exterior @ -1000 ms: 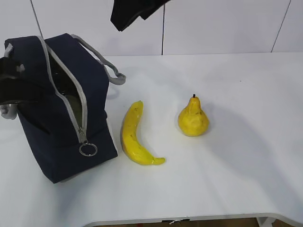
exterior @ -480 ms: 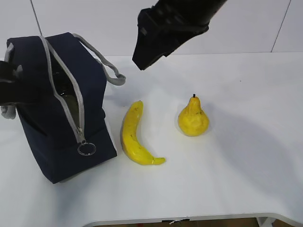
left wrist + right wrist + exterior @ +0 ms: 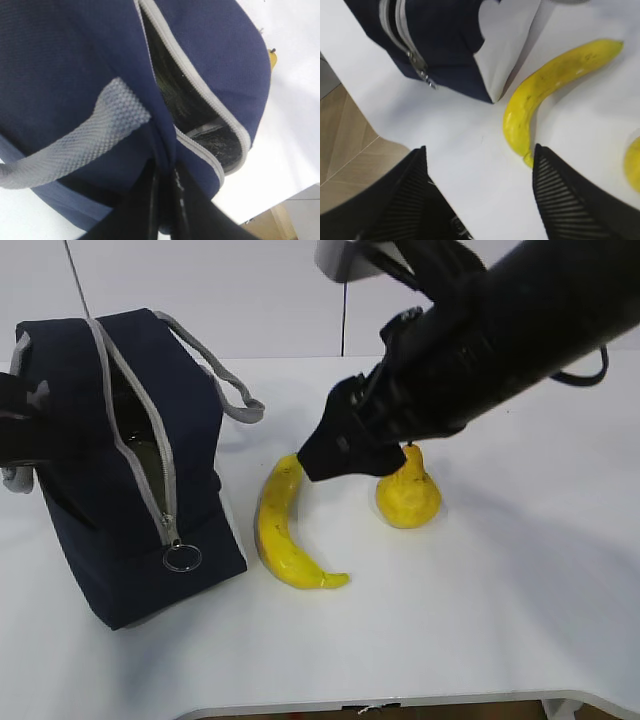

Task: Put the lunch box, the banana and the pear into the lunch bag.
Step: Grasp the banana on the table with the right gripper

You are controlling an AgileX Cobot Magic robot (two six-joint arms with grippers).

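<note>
Exterior view: the banana (image 3: 283,535) and pear (image 3: 407,490) lie on the table right of the unzipped lunch bag (image 3: 120,460), not yet packed.

Left wrist view: the left gripper (image 3: 165,200) clenches the bag's fabric (lunch box not discernible inside).

Right wrist view: the right gripper (image 3: 480,195), released, hovers above the banana.

pear (image 3: 408,495) slightly hidden behind right arm (image 3: 480,340), lunch bag (image 3: 110,460) interior dark (contents indistinct)
</note>
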